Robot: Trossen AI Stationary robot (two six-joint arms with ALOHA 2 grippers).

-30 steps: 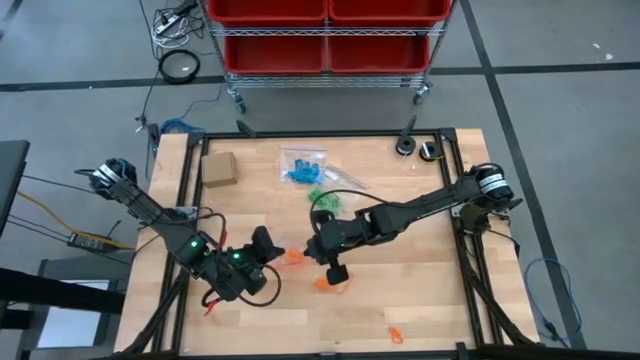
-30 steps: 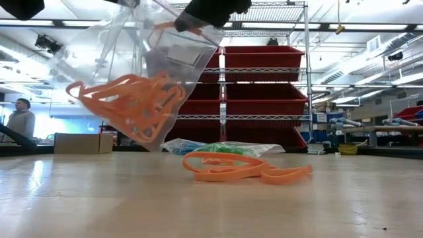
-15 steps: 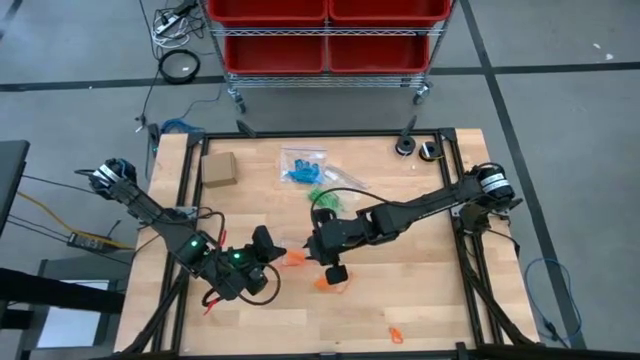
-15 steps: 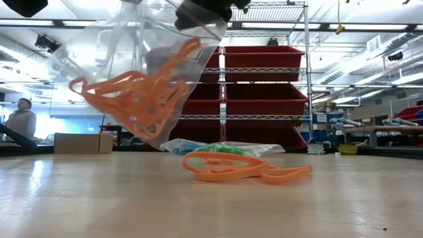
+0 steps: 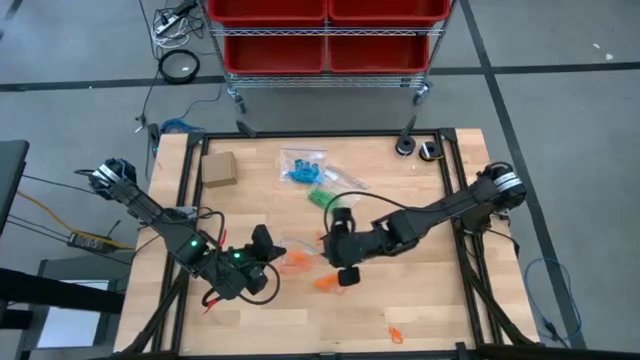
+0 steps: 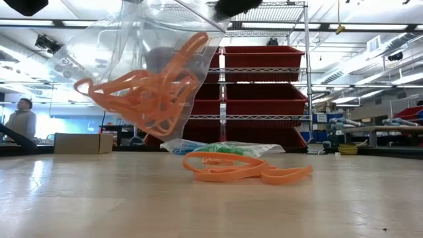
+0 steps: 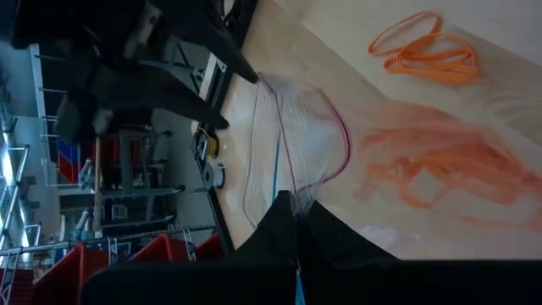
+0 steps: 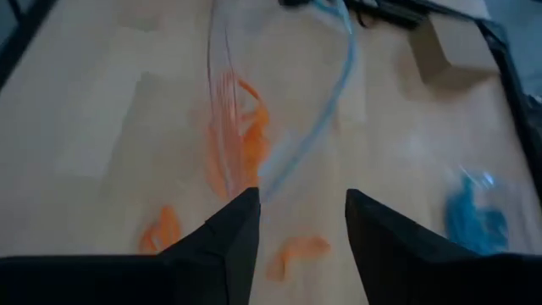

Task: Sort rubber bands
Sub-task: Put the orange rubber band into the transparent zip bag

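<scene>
A clear zip bag point(image 6: 132, 73) with several orange rubber bands point(image 6: 149, 96) in it hangs above the table from my left gripper point(image 5: 268, 248), which is shut on it. Its mouth point(image 8: 279, 110) gapes toward my right gripper point(image 8: 301, 199). That gripper is open and holds nothing, a little to the right of the bag point(image 5: 293, 260). Loose orange bands point(image 6: 244, 170) lie flat on the wood point(image 5: 327, 282) under the right gripper. One more orange band point(image 5: 395, 333) lies near the front edge. My left gripper pinches the bag's top edge at the zip strip point(image 7: 279, 182) between its two shut fingers, at one side of the mouth. The bag hangs tilted below the hold, its mouth open. In the low view its bottom point(image 6: 157, 140) is clear of the table.
A clear bag of blue bands point(image 5: 303, 166) and a clear bag of green bands point(image 5: 325, 200) lie toward the far edge. A tan cardboard box point(image 5: 218, 168) stands at the far left. A red-bin shelf point(image 5: 325, 35) stands beyond the table. A person point(image 6: 23, 119) is far off.
My right gripper has opened at the bag's mouth and drawn back toward the table's right edge, rising a little. The orange band it held there has dropped in among the other bands. The bag has swung slightly in my still left gripper.
</scene>
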